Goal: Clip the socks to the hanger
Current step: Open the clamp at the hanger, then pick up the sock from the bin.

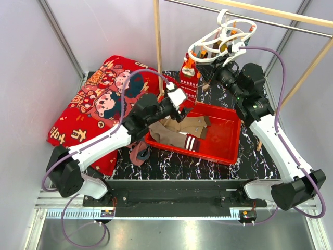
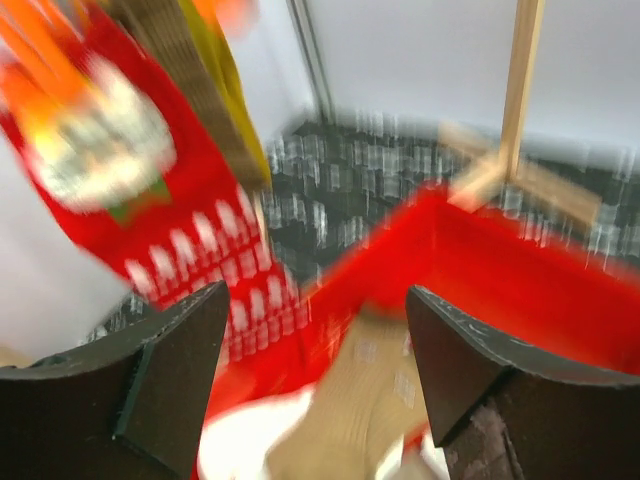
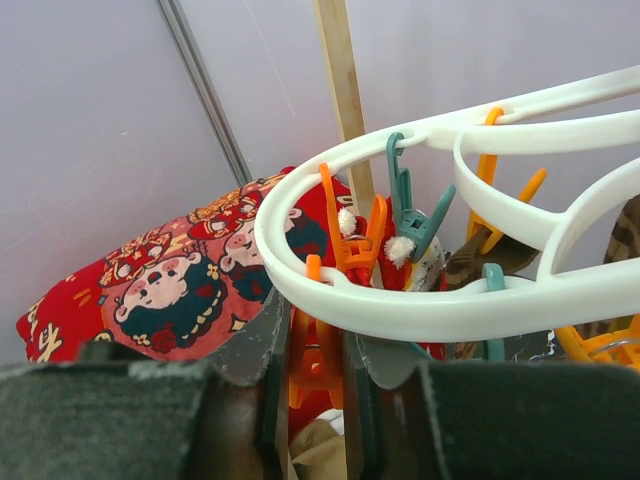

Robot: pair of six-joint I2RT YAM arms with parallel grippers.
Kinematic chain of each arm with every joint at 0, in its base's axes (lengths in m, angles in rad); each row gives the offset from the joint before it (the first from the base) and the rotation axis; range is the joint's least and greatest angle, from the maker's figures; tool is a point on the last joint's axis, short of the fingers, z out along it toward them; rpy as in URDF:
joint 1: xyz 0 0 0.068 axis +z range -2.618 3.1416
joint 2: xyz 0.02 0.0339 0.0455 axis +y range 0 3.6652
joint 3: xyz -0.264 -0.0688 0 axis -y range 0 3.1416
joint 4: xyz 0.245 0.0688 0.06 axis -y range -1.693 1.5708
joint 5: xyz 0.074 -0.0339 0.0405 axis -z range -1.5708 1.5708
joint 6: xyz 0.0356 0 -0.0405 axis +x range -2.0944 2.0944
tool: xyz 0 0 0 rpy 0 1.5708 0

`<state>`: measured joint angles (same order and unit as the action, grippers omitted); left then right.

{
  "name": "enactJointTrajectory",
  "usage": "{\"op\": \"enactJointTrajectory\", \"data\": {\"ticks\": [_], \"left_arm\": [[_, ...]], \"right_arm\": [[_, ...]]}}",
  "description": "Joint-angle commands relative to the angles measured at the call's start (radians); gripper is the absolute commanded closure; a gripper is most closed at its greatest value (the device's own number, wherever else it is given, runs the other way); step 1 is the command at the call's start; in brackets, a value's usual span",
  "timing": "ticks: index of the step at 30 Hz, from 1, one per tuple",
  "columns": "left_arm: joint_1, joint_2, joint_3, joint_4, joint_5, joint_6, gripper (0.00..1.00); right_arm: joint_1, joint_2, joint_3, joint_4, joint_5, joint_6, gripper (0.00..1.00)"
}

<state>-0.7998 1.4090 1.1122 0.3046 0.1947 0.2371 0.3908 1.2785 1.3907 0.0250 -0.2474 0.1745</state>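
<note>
My left pincer [image 1: 177,98] hangs over the 10 o'clock corner of the red bin [image 1: 225,136]. Its fingers are wide apart with nothing between them. The left wrist view is blurred, but it shows a taupe sock below the gap. The taupe socks [image 1: 179,130] lie heaped in the bin's 9 o'clock half, with one dark-and-white striped cuff at the near edge of the heap.

The white ring hanger [image 1: 213,41] hangs at 1 o'clock on the scene, up by the back wall. My right pincer [image 3: 315,335] reaches under its rim with the fingers drawn together, clamped on an orange peg [image 3: 312,372]. More orange pegs and a teal peg [image 3: 405,200] dangle from the ring just beside it.

A red patterned sock [image 1: 189,73] hangs from the hanger's 9 o'clock side. It sits between my two arms and close to the left pincer. An upright wooden pole [image 1: 157,47] stands at 12 o'clock, just behind the left pincer and beside the ring. A slanted pole crosses at 2 o'clock.

The red cartoon-print cushion [image 1: 99,99] fills the 10 o'clock side of the black marbled worktop [image 1: 208,169]. A mauve-pink cloth bundle [image 1: 139,153] lies under my left forearm, just outside the bin's near 8 o'clock corner.
</note>
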Motion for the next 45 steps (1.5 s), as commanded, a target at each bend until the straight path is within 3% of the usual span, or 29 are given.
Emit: {"op": "enactJointTrajectory", "data": {"ticks": [1, 7, 12, 21, 37, 45], "left_arm": [[-0.003, 0.072, 0.055, -0.377, 0.015, 0.182, 0.24], [-0.004, 0.218, 0.184, -0.486, 0.031, 0.145, 0.33], [-0.033, 0.398, 0.325, -0.499, -0.075, 0.019, 0.37], [-0.084, 0.611, 0.521, -0.414, -0.214, -0.088, 0.39], [-0.085, 0.910, 0.745, -0.441, -0.219, -0.162, 0.42], [-0.085, 0.993, 0.821, -0.588, -0.199, -0.225, 0.53]], "right_arm": [[0.010, -0.025, -0.009, 0.029, 0.002, 0.003, 0.90], [0.010, -0.025, -0.019, 0.029, 0.000, 0.003, 0.89], [0.010, -0.018, -0.021, 0.029, -0.003, 0.000, 0.89], [0.011, 0.004, -0.016, 0.029, -0.009, 0.003, 0.89], [0.011, 0.019, -0.009, 0.027, -0.024, 0.008, 0.89], [0.010, 0.021, -0.009, 0.027, -0.033, 0.011, 0.89]]}}
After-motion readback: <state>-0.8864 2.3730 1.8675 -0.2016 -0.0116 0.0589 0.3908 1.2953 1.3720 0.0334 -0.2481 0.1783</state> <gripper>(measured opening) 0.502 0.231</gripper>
